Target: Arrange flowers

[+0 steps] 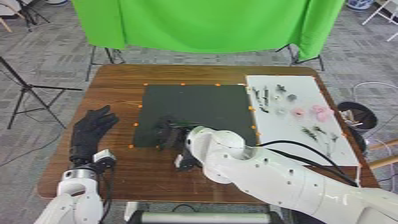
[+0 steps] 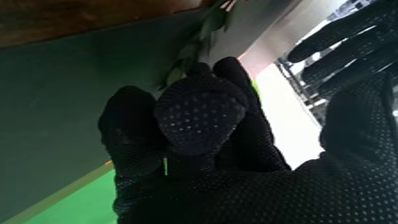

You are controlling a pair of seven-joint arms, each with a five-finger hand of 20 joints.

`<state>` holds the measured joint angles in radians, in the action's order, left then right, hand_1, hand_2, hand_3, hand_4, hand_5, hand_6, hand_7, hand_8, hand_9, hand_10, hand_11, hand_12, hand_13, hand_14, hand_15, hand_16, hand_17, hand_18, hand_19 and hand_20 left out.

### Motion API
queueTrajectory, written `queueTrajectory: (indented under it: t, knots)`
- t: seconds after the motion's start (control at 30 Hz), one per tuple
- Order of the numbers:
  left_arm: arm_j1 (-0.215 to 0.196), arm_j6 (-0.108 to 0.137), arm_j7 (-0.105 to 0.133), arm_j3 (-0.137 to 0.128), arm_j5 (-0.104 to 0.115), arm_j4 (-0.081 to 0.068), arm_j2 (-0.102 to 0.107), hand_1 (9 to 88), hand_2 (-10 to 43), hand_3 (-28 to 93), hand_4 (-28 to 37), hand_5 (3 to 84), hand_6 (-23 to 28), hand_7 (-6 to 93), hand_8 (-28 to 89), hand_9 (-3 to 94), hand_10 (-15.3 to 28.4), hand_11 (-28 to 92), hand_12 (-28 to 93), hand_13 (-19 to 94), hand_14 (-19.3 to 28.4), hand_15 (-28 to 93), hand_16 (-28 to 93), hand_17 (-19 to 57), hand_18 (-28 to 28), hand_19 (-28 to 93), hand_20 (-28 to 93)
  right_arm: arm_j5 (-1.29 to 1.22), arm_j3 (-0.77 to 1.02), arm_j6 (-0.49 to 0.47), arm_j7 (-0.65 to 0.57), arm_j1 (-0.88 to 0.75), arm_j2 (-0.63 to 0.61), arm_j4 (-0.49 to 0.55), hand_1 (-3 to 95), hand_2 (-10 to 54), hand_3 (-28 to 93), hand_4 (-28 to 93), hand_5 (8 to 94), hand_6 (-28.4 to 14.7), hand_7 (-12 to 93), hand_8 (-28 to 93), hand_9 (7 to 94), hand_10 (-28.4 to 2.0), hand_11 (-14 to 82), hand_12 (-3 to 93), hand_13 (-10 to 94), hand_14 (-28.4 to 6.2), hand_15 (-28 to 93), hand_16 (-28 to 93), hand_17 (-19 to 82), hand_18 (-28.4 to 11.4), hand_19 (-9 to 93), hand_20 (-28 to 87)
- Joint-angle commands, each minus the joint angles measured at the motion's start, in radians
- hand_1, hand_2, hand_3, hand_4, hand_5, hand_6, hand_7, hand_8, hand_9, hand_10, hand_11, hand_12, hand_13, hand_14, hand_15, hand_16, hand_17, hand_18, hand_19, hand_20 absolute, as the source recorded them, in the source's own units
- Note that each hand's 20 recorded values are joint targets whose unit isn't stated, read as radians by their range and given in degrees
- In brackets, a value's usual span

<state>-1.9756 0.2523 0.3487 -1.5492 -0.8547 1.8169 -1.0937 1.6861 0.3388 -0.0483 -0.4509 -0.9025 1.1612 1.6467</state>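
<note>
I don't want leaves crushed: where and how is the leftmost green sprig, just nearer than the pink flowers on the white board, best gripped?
Pinch the thin stem of the sprig just below its leafy head, coming from above. It lies on the white board, leaves away from the robot, stem trailing nearer, so that should likely spare the leaves.

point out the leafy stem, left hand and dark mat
Leafy stem (image 2: 214,22): right wrist view, on a leaf.
Left hand (image 1: 92,125): head view, middle of the glove.
Dark mat (image 1: 191,102): head view, bare surface toward the far edge.
</note>
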Motion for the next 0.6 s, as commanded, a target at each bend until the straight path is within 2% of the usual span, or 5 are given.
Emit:
queueTrajectory:
  t: [0.03, 0.13, 0.33, 0.43, 0.6]
  knots:
    - [-0.018, 0.005, -0.014, -0.005, 0.008, 0.008, -0.012, 24.0, 21.9, 64, -28.3, 54.4, 3.4, 14.1, -8, 53.5, 14.4, 22, 12, 47, 16.5, 25, -1, 20.5, 12.7, 11, 27, -0.083, 0.029, 0.084, 0.030, -0.002, -0.027, 0.059, 9.0, 14.9, 59, -16, 52.5, -6.4, 6, -7, 49.5, -13.9, 5.8, 6.5, 91, -5.9, 64, 25, 65, -17.2, 93, 56]
    - [-0.021, 0.006, -0.016, -0.008, 0.008, 0.010, -0.011, 23.9, 21.8, 65, -28.3, 54.4, 3.5, 14.0, -8, 53.4, 14.4, 22, 12, 47, 16.5, 25, -1, 20.5, 12.7, 11, 27, -0.130, 0.066, 0.130, 0.062, -0.004, -0.068, 0.129, 9.7, 13.2, 60, -16, 54.1, -6.0, 7, -7, 50.8, -14.0, 6.1, 6.7, 91, -5.8, 64, 25, 65, -17.0, 93, 56]
    - [-0.038, 0.013, -0.012, -0.025, 0.009, 0.022, -0.013, 24.0, 21.8, 65, -28.3, 54.4, 3.4, 14.1, -8, 53.4, 14.4, 22, 12, 47, 16.4, 25, -1, 20.5, 12.7, 11, 27, -0.107, 0.236, 0.176, 0.091, -0.071, -0.243, 0.319, 18.7, -0.8, 63, -12, 56.6, -4.5, 9, -7, 54.0, -13.8, 6.9, 7.9, 91, -5.3, 64, 25, 66, -16.6, 93, 56]
    - [-0.050, 0.018, -0.012, -0.033, 0.010, 0.029, -0.013, 24.1, 21.8, 65, -28.3, 54.5, 3.4, 14.1, -8, 53.4, 14.4, 22, 12, 47, 16.4, 25, -1, 20.5, 12.7, 11, 27, -0.002, 0.383, 0.193, 0.037, -0.168, -0.350, 0.390, 21.2, -4.9, 64, -10, 57.2, -3.9, 10, -7, 55.0, -14.0, 7.5, 9.5, 91, -4.8, 63, 25, 65, -16.0, 93, 56]
    - [-0.072, 0.024, -0.004, -0.049, 0.012, 0.040, -0.020, 24.0, 21.9, 65, -28.3, 54.5, 3.4, 14.1, -8, 53.4, 14.5, 22, 12, 47, 16.5, 25, -1, 20.5, 12.7, 11, 27, 0.176, 0.680, 0.191, -0.084, -0.409, -0.513, 0.448, 21.9, -9.5, 64, -12, 56.4, -4.4, 9, -7, 57.9, -16.3, 8.1, 13.2, 89, -4.5, 64, 25, 64, -15.5, 93, 56]
